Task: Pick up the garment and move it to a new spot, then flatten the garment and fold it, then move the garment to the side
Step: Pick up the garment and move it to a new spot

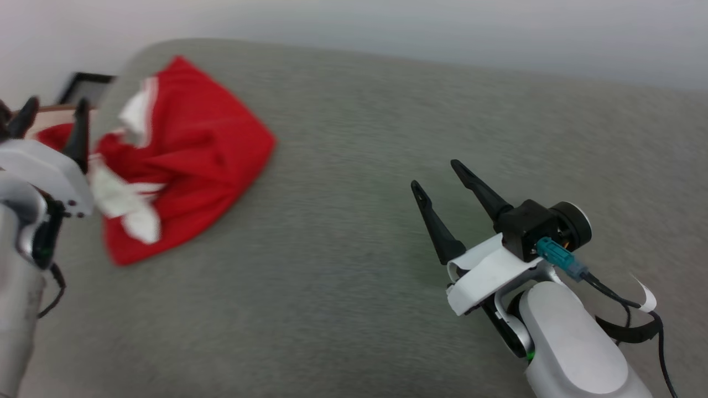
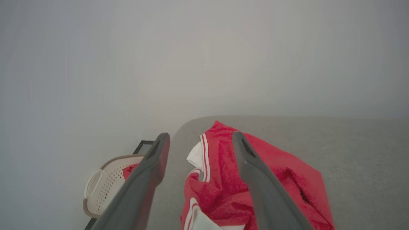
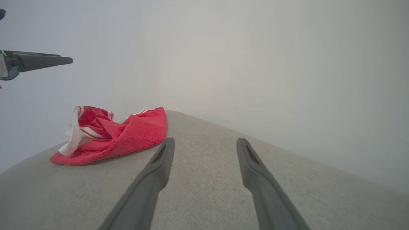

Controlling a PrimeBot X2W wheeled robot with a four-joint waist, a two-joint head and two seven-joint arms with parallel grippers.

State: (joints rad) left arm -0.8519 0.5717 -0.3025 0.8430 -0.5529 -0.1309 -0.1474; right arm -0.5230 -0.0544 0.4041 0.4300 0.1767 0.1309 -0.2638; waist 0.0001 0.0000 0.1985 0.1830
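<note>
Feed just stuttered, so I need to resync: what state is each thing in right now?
garment: crumpled heap at the grey surface's far left end, unfolded, not gripped.
left gripper: open, empty, raised above the garment.
right gripper: open, empty, over bare grey surface.
white perforated basket: beside the surface, holding a red cloth scrap.

The garment (image 1: pixel 204 143) is matt red cloth on a coarse grey fabric surface (image 1: pixel 387 138).
</note>
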